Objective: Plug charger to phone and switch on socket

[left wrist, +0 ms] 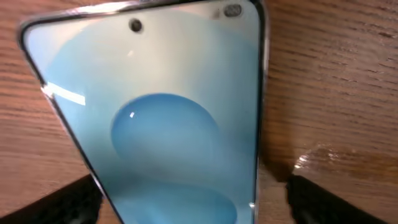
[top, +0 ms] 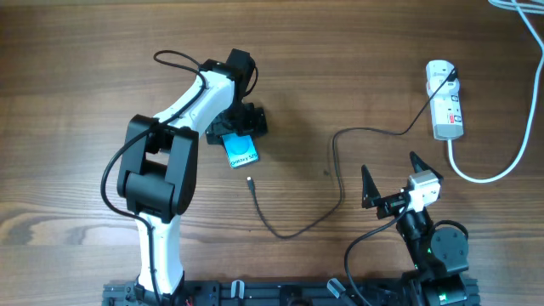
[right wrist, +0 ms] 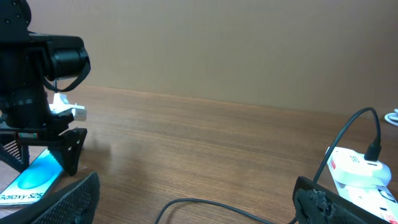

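The phone [top: 241,153] lies flat on the wooden table with its cyan screen up. My left gripper [top: 237,129] is down over its far end, open, with one finger on each side. In the left wrist view the phone [left wrist: 168,124] fills the frame between the left gripper's [left wrist: 193,211] black fingers, with a gap at the right finger. The charger [top: 338,183] runs from the socket [top: 444,100] in a loop, and its metal tip [top: 249,180] lies just below the phone. My right gripper [top: 393,180] is open and empty, right of the cable.
The socket's white cord [top: 510,161] loops along the right edge of the table. The right wrist view shows the right gripper [right wrist: 199,211], the cable [right wrist: 217,204], the socket [right wrist: 360,174], the phone [right wrist: 28,183] and the left arm [right wrist: 37,74].
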Robot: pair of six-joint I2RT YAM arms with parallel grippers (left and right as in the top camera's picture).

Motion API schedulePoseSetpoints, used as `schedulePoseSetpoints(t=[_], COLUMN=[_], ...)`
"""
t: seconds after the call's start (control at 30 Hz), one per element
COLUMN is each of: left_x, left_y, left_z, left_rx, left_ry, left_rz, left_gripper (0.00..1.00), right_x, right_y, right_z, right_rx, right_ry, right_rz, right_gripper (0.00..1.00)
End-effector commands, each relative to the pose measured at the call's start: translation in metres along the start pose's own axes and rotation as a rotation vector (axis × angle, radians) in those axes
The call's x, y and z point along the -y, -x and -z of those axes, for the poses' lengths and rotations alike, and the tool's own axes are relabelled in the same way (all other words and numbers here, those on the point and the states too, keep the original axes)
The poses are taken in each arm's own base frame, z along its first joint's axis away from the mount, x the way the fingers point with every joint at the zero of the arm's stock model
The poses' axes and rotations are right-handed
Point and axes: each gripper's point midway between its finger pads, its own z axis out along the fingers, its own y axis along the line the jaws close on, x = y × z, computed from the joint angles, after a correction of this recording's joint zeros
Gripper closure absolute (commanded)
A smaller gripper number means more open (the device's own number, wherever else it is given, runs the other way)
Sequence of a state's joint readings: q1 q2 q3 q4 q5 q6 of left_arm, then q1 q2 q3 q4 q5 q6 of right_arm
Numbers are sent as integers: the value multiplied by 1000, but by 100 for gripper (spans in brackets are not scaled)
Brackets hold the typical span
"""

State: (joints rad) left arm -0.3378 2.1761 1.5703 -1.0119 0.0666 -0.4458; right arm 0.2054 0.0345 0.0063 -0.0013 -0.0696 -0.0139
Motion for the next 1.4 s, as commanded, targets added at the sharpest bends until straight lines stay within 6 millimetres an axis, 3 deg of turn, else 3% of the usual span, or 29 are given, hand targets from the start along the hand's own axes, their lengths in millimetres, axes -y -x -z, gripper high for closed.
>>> schedulePoseSetpoints(t=[0.0, 0.13, 0.17, 0.37, 0.53, 0.73, 0.9, 1.2, 1.27, 1.37], left_x=[-12, -11, -9, 0, -8, 0, 2, 4, 0, -8], left_y=[-17, -11, -14, -4, -22, -21, -41, -43, -40, -41], left_z=[-48, -49, -49, -50, -51, -55, -54, -54, -54, -53], left_rx=[-113, -84, -89, -43, -109, -85, -134, -132, -122, -118], left_ry=[37, 38, 42, 14, 59, 45, 83, 92, 107, 147], left_rz=[64, 105, 97, 86, 116, 95, 62, 81, 138, 138], left_gripper=[11, 9, 0, 0, 0, 12, 9, 0, 4, 1], right_x=[1, 1, 1, 1, 1, 1, 1, -1, -4, -5], right_y=[1, 1, 1, 1, 1, 1, 1, 2, 2, 2], right_z=[0, 0, 0, 0, 0, 0, 0, 0, 0, 0], right_rx=[6, 7, 7, 7, 7, 7, 6, 8, 9, 7], right_ry=[-5, -5, -5, -5, -5, -5, -5, 5, 22, 26], right_rz=[12, 12, 12, 12, 12, 12, 12, 8, -10, -202], right_gripper=[0, 0, 0, 0, 0, 0, 0, 0, 0, 0])
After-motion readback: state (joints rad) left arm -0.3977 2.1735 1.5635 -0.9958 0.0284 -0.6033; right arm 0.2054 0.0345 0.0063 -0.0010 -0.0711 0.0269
